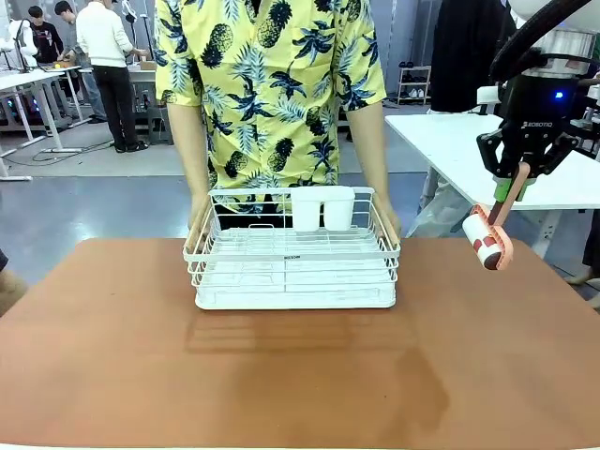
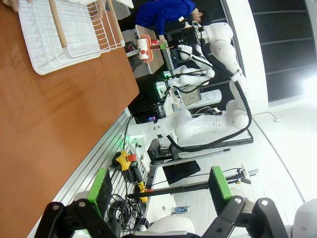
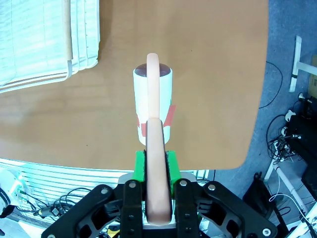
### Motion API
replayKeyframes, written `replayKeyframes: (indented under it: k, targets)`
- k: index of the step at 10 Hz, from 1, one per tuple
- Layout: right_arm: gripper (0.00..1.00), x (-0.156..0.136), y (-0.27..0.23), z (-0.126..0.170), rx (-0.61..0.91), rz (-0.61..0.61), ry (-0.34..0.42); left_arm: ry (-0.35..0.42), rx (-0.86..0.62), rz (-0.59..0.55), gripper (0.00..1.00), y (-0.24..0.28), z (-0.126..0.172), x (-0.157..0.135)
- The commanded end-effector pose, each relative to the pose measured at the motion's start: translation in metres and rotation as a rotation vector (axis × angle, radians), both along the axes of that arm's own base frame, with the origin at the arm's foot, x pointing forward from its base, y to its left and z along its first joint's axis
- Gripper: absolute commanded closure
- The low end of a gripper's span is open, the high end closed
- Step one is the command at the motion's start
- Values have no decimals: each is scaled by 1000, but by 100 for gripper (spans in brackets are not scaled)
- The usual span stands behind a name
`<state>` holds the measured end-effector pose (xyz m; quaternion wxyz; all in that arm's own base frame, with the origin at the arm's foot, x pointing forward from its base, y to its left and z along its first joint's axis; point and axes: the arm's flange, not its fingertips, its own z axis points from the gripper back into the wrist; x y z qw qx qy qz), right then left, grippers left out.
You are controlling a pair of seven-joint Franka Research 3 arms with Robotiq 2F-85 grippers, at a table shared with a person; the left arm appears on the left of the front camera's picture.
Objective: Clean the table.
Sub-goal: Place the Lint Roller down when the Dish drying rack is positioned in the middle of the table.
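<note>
- The right gripper point(image 1: 515, 184) is clamped on the peach handle of a lint roller point(image 1: 487, 239), which hangs above the table's right side.
- The left gripper point(image 2: 161, 186) stands wide open with nothing in it, off the table edge.
- The table point(image 1: 300, 366) carries a white dish rack point(image 1: 292, 272) with 2 white cups point(image 1: 322, 208); a person's hands point(image 1: 386, 223) hold the rack's far corners.

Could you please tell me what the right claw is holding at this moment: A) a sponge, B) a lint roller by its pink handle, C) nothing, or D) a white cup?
B: the right claw is shut on the pink handle of the lint roller, above the table.
</note>
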<state>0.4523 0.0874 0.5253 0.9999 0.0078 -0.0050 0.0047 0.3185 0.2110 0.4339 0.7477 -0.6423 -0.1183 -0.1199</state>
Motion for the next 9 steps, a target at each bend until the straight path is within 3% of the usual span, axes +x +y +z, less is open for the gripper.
replayKeyframes:
  k: [1,9]
  targets:
    - [79,-3,3,3,12,-15,-2,-6,-3,3,0,2,1,-1]
    - [79,-3,3,3,12,-15,-2,-6,-3,3,0,2,1,-1]
